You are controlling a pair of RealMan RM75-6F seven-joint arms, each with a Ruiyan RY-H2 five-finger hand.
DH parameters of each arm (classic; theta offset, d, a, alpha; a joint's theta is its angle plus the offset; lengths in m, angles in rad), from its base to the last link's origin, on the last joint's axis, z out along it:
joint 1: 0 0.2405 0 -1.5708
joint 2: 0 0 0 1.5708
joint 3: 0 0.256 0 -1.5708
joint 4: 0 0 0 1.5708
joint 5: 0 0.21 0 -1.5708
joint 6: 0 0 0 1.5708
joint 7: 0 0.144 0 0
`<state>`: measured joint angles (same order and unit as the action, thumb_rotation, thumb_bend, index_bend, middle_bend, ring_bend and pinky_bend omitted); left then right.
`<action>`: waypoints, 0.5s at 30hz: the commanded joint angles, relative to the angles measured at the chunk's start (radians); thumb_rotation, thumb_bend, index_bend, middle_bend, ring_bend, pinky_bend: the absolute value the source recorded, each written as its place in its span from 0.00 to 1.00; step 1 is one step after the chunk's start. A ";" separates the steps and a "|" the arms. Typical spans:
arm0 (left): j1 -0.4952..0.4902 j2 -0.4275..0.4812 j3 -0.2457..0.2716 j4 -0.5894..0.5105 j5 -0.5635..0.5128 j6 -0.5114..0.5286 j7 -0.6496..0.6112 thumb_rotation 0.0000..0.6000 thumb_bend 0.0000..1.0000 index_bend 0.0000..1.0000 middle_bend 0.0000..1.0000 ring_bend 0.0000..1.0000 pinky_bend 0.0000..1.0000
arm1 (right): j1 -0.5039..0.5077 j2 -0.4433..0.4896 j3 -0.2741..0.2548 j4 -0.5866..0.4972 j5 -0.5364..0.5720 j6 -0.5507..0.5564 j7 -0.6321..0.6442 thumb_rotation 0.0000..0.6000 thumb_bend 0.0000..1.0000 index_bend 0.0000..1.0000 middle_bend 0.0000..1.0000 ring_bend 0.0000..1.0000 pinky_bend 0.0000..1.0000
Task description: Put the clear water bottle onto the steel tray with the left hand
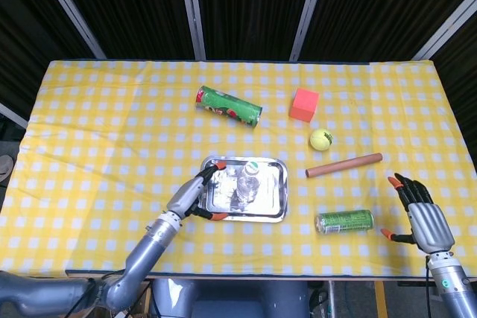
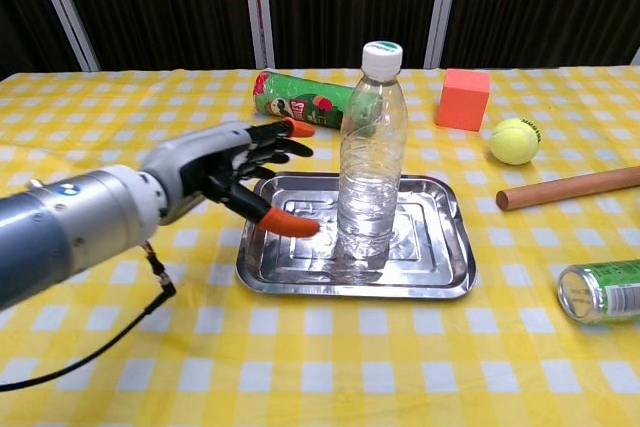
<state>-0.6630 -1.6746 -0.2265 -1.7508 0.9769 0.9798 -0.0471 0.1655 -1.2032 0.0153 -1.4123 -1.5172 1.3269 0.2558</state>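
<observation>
A yellow-and-white checked cloth [image 1: 112,132] covers the table in front of you, with dark panels behind its far edge.

Your left hand [image 2: 215,172] hovers at the left rim of the steel tray [image 2: 440,272], fingers spread and holding nothing; the orange-tipped fingertips [image 2: 290,224] reach over the tray's left side, apart from the bottle. In the head view the same left hand [image 1: 195,195] sits just left of the tray [image 1: 277,199].

The clear water bottle [image 2: 372,162] stands upright on the tray, near its middle, white cap on top. From above the bottle [image 1: 247,181] shows inside the tray's rim.

Beyond the tray, on the far side, a green snack tube [image 1: 228,106] lies on its side. Further right are an orange cube [image 1: 303,105], a tennis ball [image 1: 321,139] and a wooden rod [image 1: 343,165] lying flat. A green can [image 1: 344,220] lies on its side near the right of the tray.

Your right hand [image 1: 419,217] hovers at the near right corner of the table, fingers apart, holding nothing, well apart from the can.
</observation>
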 commanded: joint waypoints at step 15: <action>0.490 0.419 0.166 0.195 0.350 0.582 -0.053 1.00 0.23 0.11 0.10 0.00 0.00 | -0.004 -0.009 0.011 -0.003 -0.003 0.030 -0.060 1.00 0.05 0.04 0.00 0.00 0.00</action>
<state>-0.2418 -1.2579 -0.0731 -1.6592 1.3425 1.5152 -0.1394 0.1609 -1.2089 0.0247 -1.4184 -1.5216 1.3567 0.2011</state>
